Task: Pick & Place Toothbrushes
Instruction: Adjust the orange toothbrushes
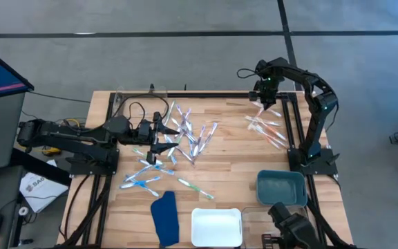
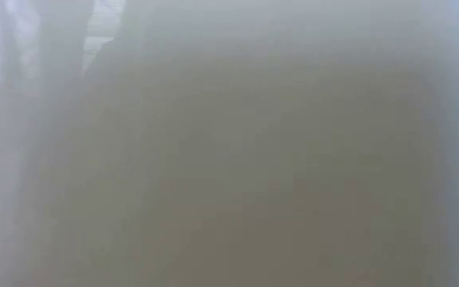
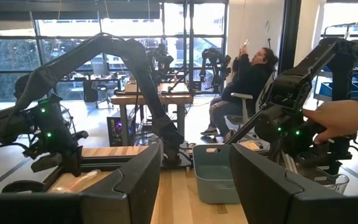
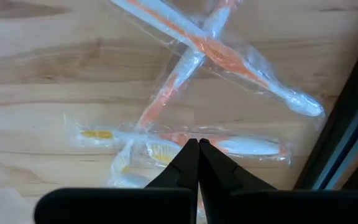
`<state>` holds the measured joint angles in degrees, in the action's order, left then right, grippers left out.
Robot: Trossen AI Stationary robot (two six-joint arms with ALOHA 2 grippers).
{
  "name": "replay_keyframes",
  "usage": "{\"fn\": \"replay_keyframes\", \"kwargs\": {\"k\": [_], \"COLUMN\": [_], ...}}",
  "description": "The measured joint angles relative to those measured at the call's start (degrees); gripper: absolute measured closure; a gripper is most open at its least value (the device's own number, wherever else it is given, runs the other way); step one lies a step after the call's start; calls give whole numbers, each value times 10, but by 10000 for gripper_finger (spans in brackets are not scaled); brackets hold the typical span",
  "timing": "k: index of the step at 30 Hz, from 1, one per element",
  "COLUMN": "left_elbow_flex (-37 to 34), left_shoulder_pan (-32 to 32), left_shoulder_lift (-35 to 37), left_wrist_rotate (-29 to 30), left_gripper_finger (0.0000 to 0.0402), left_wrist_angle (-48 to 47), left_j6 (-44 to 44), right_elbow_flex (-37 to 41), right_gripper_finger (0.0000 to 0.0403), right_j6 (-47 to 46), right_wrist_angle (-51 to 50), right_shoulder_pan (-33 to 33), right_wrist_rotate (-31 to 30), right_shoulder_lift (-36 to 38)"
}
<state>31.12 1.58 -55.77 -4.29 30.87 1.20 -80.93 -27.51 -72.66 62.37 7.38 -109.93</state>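
Light, stiff, slippery film-wrapped toothbrushes [image 4: 210, 53] just beyond closed, empty right claw [image 4: 198, 144]; best pinched mid-handle; left claw [image 3: 194, 177] parted, empty.

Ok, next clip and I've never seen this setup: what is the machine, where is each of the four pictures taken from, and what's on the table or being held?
Two dark robot arms work at a wooden table. The overhead picture shows everything; the table-level one shows only grey blur; the other two come from wrist cameras. The left gripper is open over the central heap of thin plastic-wrapped toothbrushes, holding nothing. The right gripper, its fingers shut and empty, points down at the orange-and-white toothbrushes. At the near edge lie a teal plastic bin, a white rectangular tray and a dark blue flat cloth.
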Motion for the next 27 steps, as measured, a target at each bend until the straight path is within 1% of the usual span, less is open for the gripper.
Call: {"fn": "replay_keyframes", "kwargs": {"k": [5,10,17,27], "left_elbow_flex": [0,0,0,0], "left_shoulder_pan": [0,0,0,0], "left_shoulder_lift": [0,0,0,0], "left_wrist_rotate": [0,0,0,0], "left_gripper_finger": [215,215,215,215], "left_wrist_angle": [0,0,0,0], "left_j6": [0,0,0,0], "right_elbow_flex": [0,2,36,36], "right_gripper_finger": [403,403,403,403], "right_j6": [5,11,20,26], "right_wrist_angle": [41,51,105,110], "right_shoulder_pan": [-5,-5,-6,-4], "right_wrist_rotate": [-2,-9,-13,-13], "right_shoulder_lift": [0,0,-1,-1]}}
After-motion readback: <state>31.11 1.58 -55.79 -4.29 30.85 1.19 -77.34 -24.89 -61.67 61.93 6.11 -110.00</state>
